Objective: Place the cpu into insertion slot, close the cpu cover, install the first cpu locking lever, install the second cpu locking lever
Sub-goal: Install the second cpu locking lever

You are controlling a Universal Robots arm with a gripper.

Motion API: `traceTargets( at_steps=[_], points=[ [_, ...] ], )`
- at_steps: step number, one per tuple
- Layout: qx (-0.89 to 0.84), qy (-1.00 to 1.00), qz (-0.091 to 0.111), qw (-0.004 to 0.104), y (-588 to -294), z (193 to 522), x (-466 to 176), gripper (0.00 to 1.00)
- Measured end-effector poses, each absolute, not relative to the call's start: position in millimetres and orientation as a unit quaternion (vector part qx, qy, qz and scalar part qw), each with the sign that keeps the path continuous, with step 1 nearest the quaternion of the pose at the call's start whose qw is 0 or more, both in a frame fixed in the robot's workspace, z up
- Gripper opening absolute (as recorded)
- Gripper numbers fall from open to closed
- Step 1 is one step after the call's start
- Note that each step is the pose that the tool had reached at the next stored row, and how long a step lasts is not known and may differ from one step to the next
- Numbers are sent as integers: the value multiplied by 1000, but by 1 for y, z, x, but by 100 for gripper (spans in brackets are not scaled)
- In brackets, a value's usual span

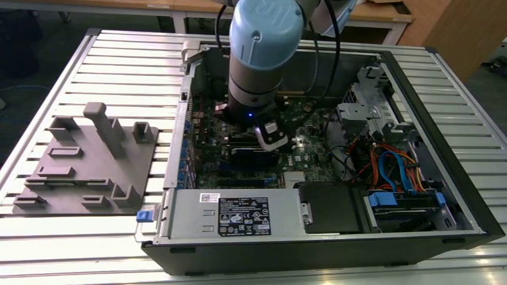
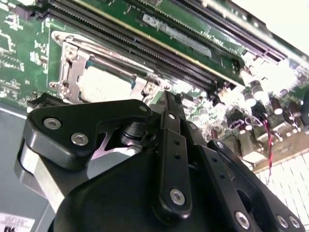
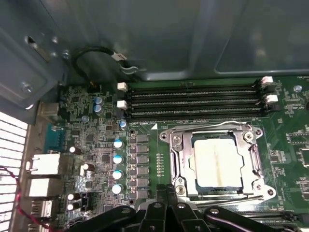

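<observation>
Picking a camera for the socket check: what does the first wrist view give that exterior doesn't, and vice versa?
Only the first wrist view: the cpu seated in the insertion slot, the cpu cover down around it, memory slots beside it.
Only exterior: the arm reaching into the computer case, grey fixture tray, slatted table.
Both: the green motherboard.

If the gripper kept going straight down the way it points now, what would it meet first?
Probably the cpu cover, at the edge nearest the gripper, or the green board just beside it. The cover lies flat over the cpu. Depth is unclear, so which comes first is uncertain.
</observation>
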State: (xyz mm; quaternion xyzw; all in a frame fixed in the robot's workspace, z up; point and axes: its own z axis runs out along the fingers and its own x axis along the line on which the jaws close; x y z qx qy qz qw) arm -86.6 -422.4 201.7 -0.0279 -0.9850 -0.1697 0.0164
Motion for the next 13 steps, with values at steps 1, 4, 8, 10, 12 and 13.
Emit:
traceTargets(
  at_steps=[1, 4, 8, 10, 12, 13],
  points=[
    [-28, -985, -170, 16, -422, 204, -87, 10],
    [-28, -985, -170, 16, -422, 213, -87, 10],
    [-28, -985, -170, 16, -422, 218, -87, 10],
    [-28, -985, -170, 16, -422, 218, -87, 10],
    [-28, -985, -171, 16, -422, 218, -87, 10],
    [-28, -985, -171, 16, -422, 218, -87, 10]
  ],
)
